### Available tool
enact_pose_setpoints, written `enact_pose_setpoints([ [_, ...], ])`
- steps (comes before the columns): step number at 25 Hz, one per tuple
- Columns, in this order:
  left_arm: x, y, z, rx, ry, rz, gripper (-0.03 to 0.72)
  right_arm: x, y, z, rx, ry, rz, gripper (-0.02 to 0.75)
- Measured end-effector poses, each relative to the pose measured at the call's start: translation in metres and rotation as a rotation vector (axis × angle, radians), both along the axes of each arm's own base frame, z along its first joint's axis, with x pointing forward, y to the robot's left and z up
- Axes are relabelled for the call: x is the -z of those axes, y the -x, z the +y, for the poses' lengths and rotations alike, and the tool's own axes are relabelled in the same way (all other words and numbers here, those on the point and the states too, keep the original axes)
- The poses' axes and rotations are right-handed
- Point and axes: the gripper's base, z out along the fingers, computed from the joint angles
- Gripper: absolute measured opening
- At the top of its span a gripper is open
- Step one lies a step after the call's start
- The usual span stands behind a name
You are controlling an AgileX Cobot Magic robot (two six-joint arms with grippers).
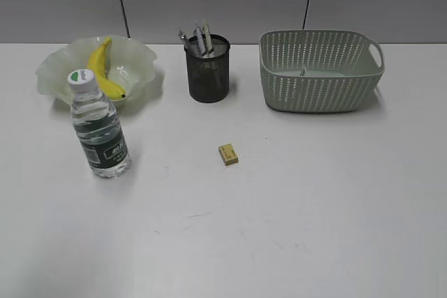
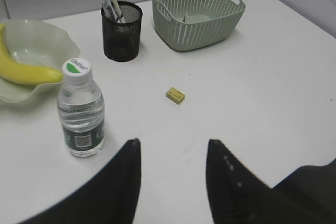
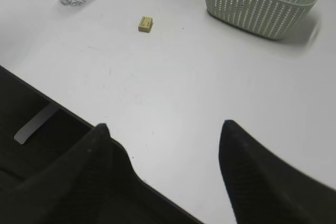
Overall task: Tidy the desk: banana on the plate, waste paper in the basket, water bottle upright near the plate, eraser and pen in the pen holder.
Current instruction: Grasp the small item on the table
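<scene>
Both claws hang empty above the desk [image 1: 335, 214], the left gripper [image 2: 173, 153] with its jaws apart and the right gripper [image 3: 165, 135] spread wider. Out ahead of them the eraser [image 2: 175, 95] lies alone on bare tabletop, well short of the pen holder [image 2: 122, 31]. It looks a small, light, firm block with slightly grippy sides, so I'd pinch it across its short flat faces, low against the desk.

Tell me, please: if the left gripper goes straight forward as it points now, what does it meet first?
Probably the eraser: it lies almost straight ahead of the open left gripper, with bare desk between. Depth is uncertain.
</scene>
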Motion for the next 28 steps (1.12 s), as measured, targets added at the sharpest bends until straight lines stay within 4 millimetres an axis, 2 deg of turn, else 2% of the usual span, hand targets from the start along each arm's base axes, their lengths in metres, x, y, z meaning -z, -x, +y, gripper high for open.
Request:
enact_pose_setpoints([
  [8,0.0,-0.102,-0.071,0.078,-0.068,0.245,0.312,-0.001,0.0,0.0,0.001,-0.007,-0.008,0.51],
  [13,0.01,-0.145,-0.134,0.18,-0.116,0.312,0.312,-0.001,0.0,0.0,0.001,-0.007,-0.009,0.51],
  [16,0.022,-0.168,-0.172,0.209,-0.124,0.363,0.317,-0.001,0.0,0.0,0.001,-0.007,-0.009,0.51],
  [19,0.048,-0.192,-0.199,0.152,-0.106,0.504,0.34,-0.001,0.0,0.0,0.001,-0.007,-0.009,0.51],
  [24,0.084,-0.224,-0.227,0.045,-0.145,0.708,0.36,-0.001,0.0,0.0,0.001,-0.008,-0.01,0.51],
  [28,0.106,-0.248,-0.238,-0.099,-0.222,0.821,0.363,-0.001,0.0,0.0,0.001,-0.008,-0.01,0.509],
])
